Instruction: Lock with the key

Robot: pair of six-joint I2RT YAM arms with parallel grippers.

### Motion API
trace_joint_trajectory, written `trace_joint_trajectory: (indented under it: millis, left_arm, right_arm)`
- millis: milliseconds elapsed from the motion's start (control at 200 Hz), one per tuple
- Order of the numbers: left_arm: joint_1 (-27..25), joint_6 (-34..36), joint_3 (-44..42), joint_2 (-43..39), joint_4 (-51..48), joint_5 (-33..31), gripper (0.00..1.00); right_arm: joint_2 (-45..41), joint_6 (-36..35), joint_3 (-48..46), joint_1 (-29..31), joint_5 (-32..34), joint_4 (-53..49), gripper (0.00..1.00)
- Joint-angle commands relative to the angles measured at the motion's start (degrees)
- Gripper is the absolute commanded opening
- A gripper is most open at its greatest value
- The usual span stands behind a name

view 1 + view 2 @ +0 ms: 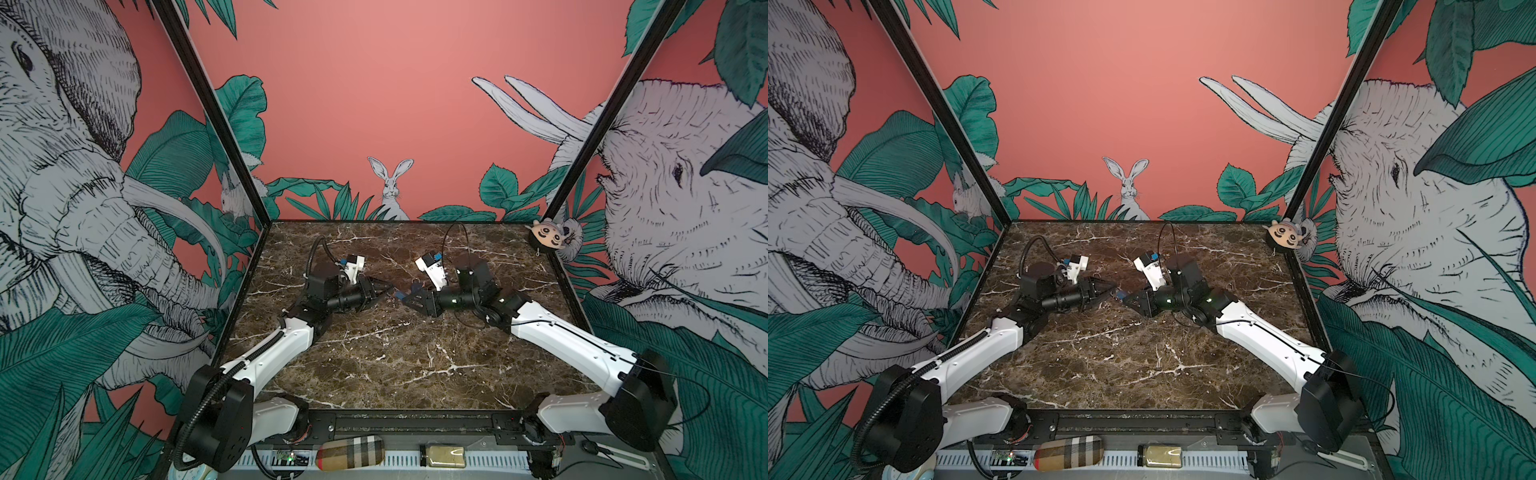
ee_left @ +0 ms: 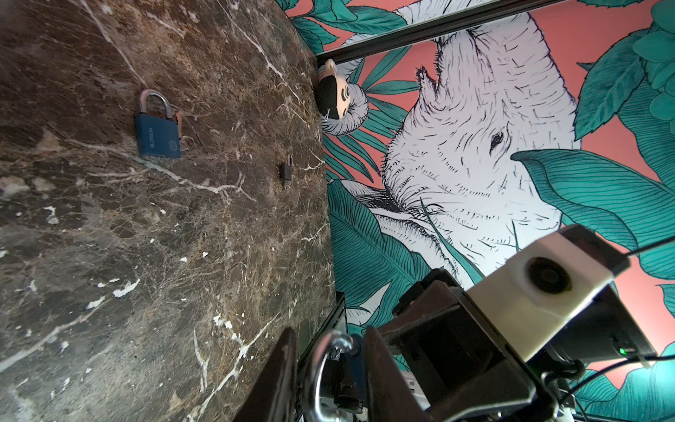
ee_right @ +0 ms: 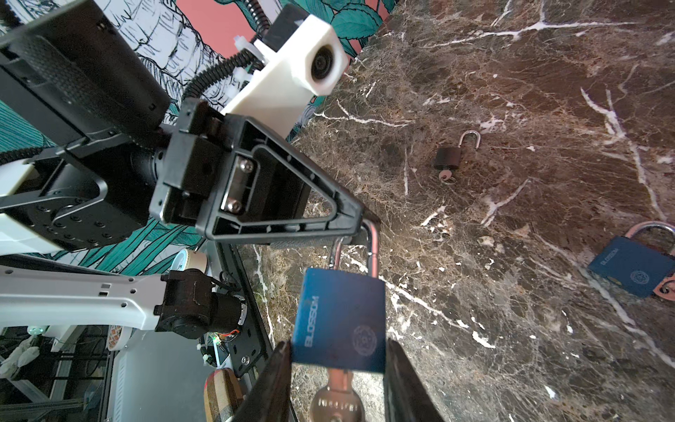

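We've got the right pincer (image 3: 339, 347) clamped on the blue padlock (image 3: 339, 314), key (image 3: 338, 400) already in, left pincer (image 2: 330, 341) still open around its shackle (image 3: 373, 252); pretty sure locking's not done yet.

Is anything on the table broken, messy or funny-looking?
Nothing looks broken or spilled. One odd bit: the small black padlock lies on the marble table with its shackle swung open and a key at its bottom end.
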Motion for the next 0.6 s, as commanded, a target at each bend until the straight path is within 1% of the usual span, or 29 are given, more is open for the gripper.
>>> trace_joint_trajectory:
  millis: [0,245,595]
  left_arm:
    - [-0.27,-1.3,0.39,-1.14,0.97,-0.63,0.31]
    - [-0.27,-2.25,0.11,-1.01,3.01,-0.82,0.29]
    - [-0.58,-2.69,0.83,-0.79,2.08,0.17,0.26]
  right_arm:
    - [0.29,0.23,1.85,0.13,-0.53,4.2,0.13]
    - [0.33,0.31,1.81,0.2,-0.57,4.47,0.13]
    - [0.28,0.32,1.59,0.2,-0.42,4.73,0.13]
